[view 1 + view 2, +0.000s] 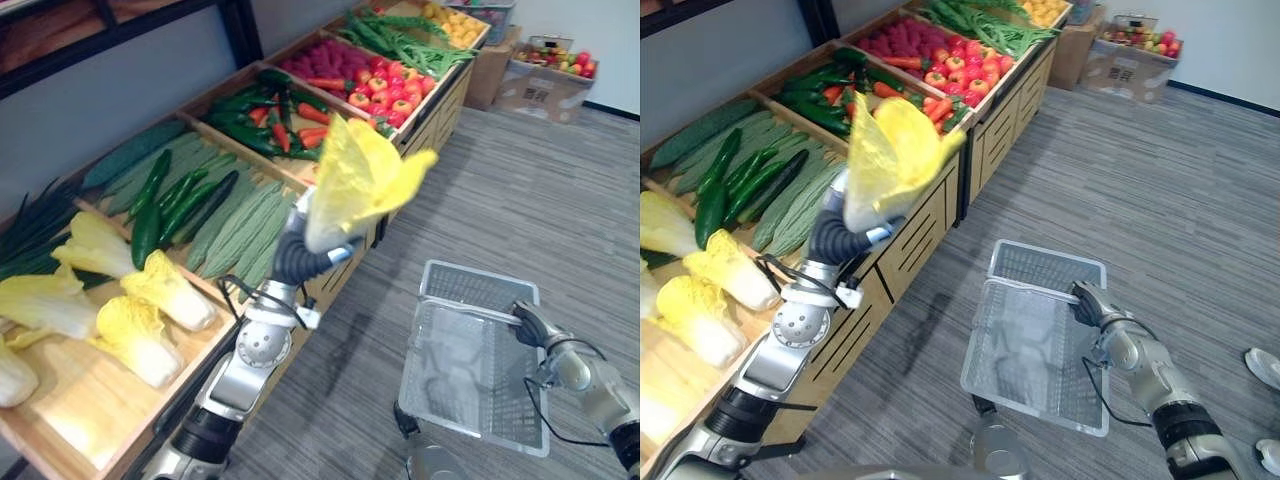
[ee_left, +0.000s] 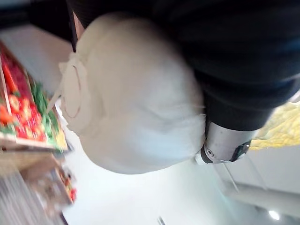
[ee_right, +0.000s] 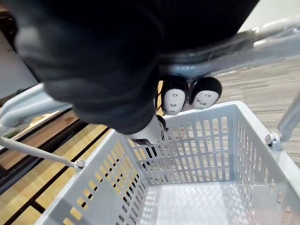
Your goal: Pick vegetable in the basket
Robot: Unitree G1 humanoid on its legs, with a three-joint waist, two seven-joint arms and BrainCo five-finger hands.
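A napa cabbage (image 1: 357,183) with yellow leaves and a white base (image 2: 131,98) is held up in the air by my left hand (image 1: 318,243), just past the front edge of the produce shelf. The hand is shut on its base, leaves pointing up. Lower right hangs a grey plastic basket (image 1: 472,283), with nothing inside. My right hand (image 1: 530,324) grips its metal handle (image 3: 262,44), fingers (image 3: 192,96) curled round it. The cabbage is up and to the left of the basket, a short way from its near rim.
The wooden shelf (image 1: 60,400) runs along the left, with more cabbages (image 1: 135,335), cucumbers (image 1: 165,205), peppers (image 1: 265,120), tomatoes (image 1: 385,90) and green beans (image 1: 400,40). Cardboard boxes (image 1: 545,85) stand at the back right. A white shoe (image 1: 1262,366) shows at the right.
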